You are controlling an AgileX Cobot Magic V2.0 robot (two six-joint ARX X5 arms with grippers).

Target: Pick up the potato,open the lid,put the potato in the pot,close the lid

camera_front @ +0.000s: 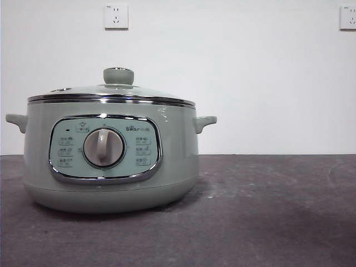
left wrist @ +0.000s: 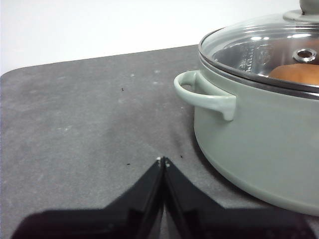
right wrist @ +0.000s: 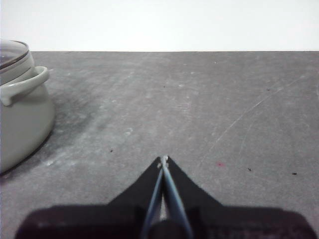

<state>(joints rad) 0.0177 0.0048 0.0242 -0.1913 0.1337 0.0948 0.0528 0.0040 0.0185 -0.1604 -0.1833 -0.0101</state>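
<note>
The sage-green pot point(camera_front: 111, 161) stands at the left of the front view, its grey dial facing the camera. On it rests the glass lid point(camera_front: 111, 93) with its pale green knob point(camera_front: 118, 75). Through the lid point(left wrist: 264, 50) in the left wrist view, the orange-brown potato point(left wrist: 298, 73) lies inside the pot point(left wrist: 259, 134). My left gripper point(left wrist: 163, 161) is shut and empty, low over the mat beside the pot's side handle point(left wrist: 204, 94). My right gripper point(right wrist: 163, 159) is shut and empty too, over bare mat on the other side of the pot point(right wrist: 20, 119).
A dark grey mat point(camera_front: 267, 211) covers the table up to a white wall. Two wall sockets point(camera_front: 115, 15) sit high on the wall. Neither arm shows in the front view.
</note>
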